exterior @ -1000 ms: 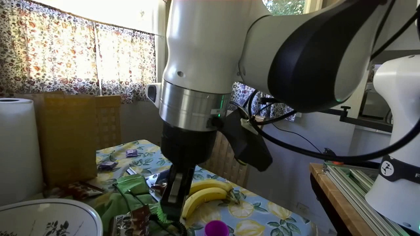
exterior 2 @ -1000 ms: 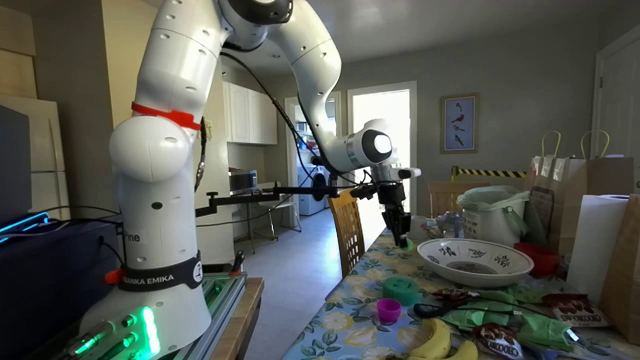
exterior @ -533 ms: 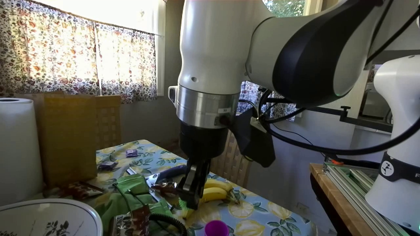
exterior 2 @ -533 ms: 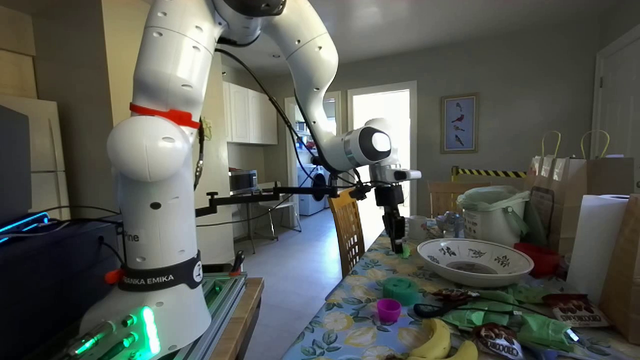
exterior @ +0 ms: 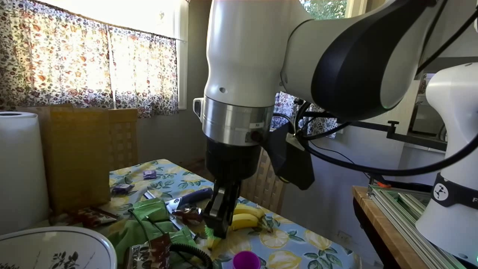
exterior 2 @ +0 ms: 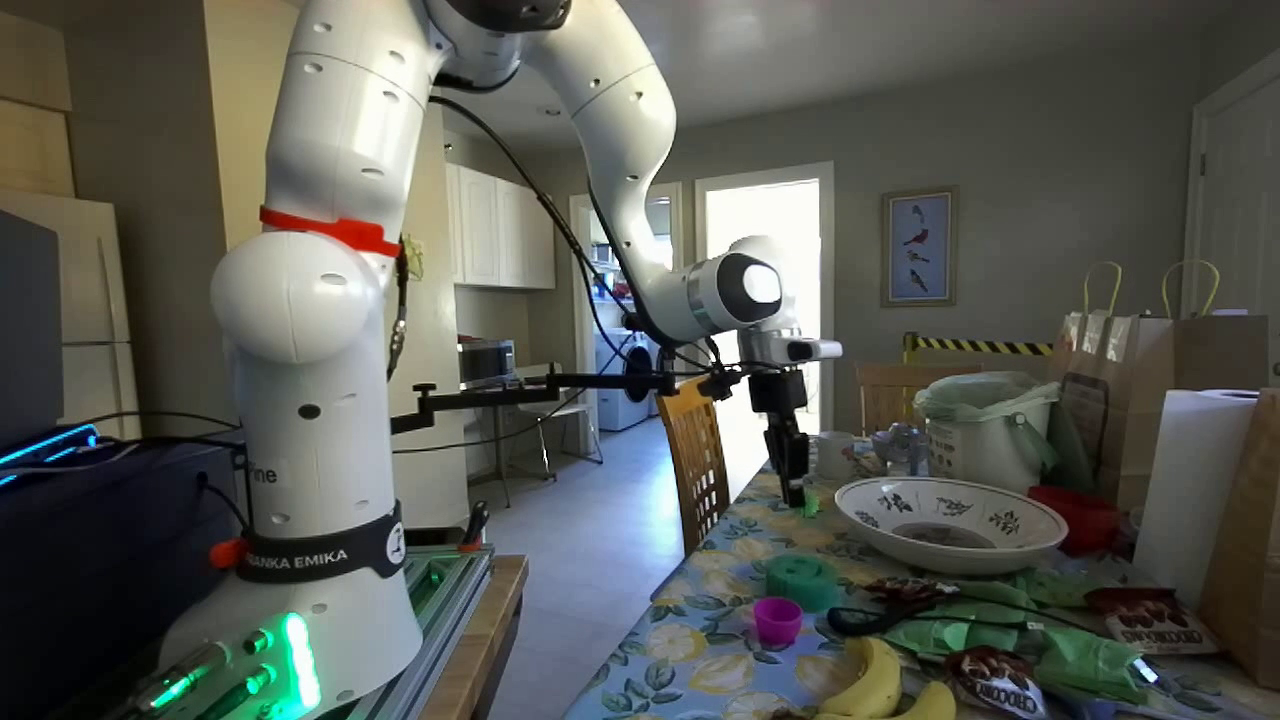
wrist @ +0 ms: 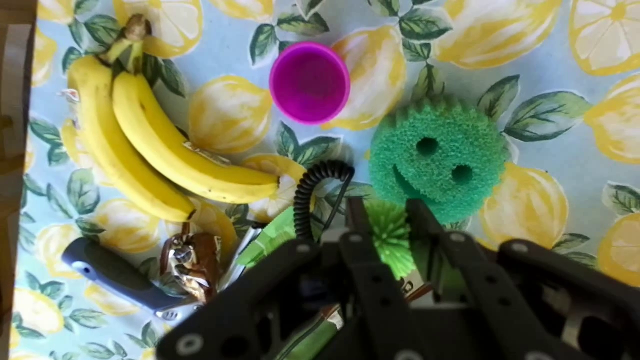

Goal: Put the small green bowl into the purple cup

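Observation:
The small green thing is a soft spiky ball (wrist: 389,235), not a bowl. My gripper (wrist: 386,212) is shut on it, with the ball squeezed between the two fingertips. The ball also pokes out beside the gripper (exterior: 216,229) in an exterior view (exterior: 210,233), and beside the gripper (exterior 2: 793,497) in an exterior view (exterior 2: 811,504). The gripper points down and hangs above the table. The purple cup (wrist: 310,83) stands upright on the tablecloth and looks empty; it shows in both exterior views (exterior: 246,260) (exterior 2: 778,621). In the wrist view it lies up and left of the gripper.
A round green smiley sponge (wrist: 440,155) lies beside the cup. Bananas (wrist: 165,150), a coiled black cord (wrist: 306,200), a blue-handled tool (wrist: 120,275) and snack packets (exterior 2: 995,680) lie around. A large white bowl (exterior 2: 950,560) and a paper towel roll (exterior 2: 1190,490) stand farther off.
Over the last second the gripper with the ball has moved to the right in an exterior view and turned slightly. In the last half second it has hardly moved. The cup has stayed put.

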Controlling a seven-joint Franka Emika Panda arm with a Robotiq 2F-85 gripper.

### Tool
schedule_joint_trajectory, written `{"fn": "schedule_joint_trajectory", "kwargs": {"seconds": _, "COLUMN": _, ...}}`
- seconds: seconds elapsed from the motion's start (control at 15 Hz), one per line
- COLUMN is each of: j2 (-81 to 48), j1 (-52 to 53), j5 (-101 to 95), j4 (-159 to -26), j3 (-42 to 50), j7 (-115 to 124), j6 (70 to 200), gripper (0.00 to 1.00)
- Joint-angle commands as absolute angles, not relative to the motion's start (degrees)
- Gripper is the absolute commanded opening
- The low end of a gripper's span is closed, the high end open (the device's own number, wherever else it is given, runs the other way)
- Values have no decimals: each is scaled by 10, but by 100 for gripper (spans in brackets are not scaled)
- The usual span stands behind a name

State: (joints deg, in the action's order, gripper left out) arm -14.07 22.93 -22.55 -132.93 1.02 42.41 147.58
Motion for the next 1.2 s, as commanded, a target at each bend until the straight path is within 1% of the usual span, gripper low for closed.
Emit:
{"fn": "schedule_joint_trajectory", "kwargs": {"seconds": 0.0, "j2": -129, "j1": 207, "j5": -249, "j4": -1341, "j3": -3, "j7": 412, "j6": 1476, "gripper": 6}}
{"fn": "schedule_joint_trajectory", "kwargs": {"seconds": 0.6, "j2": -109, "j1": 174, "j5": -250, "j4": -1394, "j3": -1, "j7": 380, "j6": 1476, "gripper": 6}}
{"fn": "schedule_joint_trajectory", "kwargs": {"seconds": 1.13, "j2": -108, "j1": 170, "j5": -308, "j4": -1443, "j3": 3, "j7": 397, "j6": 1491, "gripper": 6}}
